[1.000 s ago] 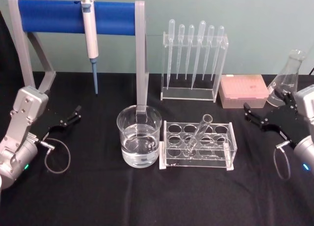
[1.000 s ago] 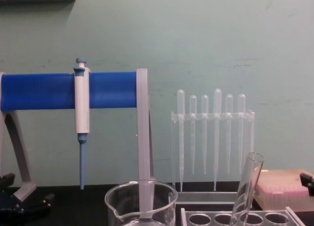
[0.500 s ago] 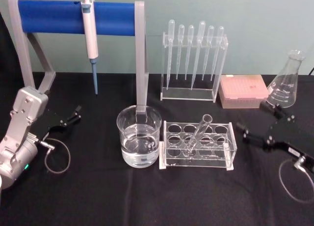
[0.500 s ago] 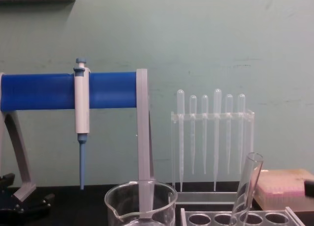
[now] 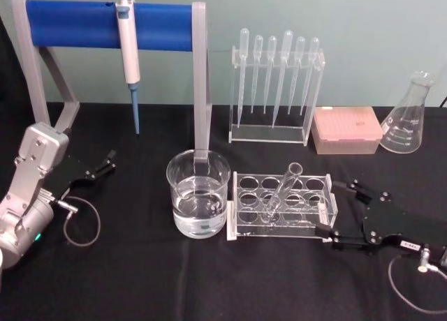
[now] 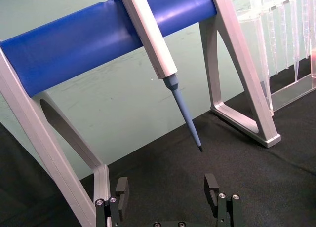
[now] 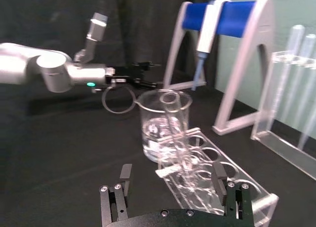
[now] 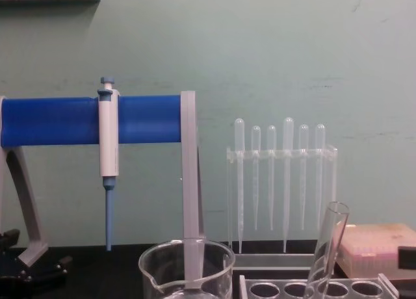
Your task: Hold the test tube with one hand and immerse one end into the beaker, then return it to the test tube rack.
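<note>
Desk [image 5: 140, 279] black. Wall [image 5: 363, 21] pale green. Stand bar [image 5: 70, 24] blue, frame [image 5: 201, 77] grey. Pipettor [image 5: 128, 49] white, tip blue. Box [image 5: 346, 129] pink. Clear, colourless: test tube [image 5: 283, 188], beaker [image 5: 198, 195], rack [image 5: 328, 202]. Black with white label: right pincer [image 5: 339, 209]. Silver-grey: left arm [image 5: 35, 174].

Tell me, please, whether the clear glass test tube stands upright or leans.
Leaning: the clear glass test tube sits in the clear plastic rack with its open rim tilted rightward.
</note>
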Motion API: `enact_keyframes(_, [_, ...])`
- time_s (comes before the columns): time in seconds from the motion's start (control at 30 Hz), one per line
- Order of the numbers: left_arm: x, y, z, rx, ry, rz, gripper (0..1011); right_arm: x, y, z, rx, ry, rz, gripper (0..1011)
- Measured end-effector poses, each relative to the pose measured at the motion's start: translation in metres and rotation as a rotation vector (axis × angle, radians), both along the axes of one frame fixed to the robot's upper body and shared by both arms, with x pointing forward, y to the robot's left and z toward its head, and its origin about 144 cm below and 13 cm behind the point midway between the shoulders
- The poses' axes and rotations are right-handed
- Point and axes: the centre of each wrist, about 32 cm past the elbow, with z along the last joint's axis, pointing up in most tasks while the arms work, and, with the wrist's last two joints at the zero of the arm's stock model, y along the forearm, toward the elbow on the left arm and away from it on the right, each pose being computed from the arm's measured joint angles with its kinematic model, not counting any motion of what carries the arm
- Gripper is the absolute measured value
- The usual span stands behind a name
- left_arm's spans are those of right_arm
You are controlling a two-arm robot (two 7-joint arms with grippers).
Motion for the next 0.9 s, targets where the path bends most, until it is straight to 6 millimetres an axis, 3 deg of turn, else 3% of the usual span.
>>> enact_keyframes(0.9, [0.000, 0.000, 0.000, 0.000, 0.000, 0.000, 1000, 0.059, 0.044, 0.001, 0.019, -0.058, 0.086, 1002])
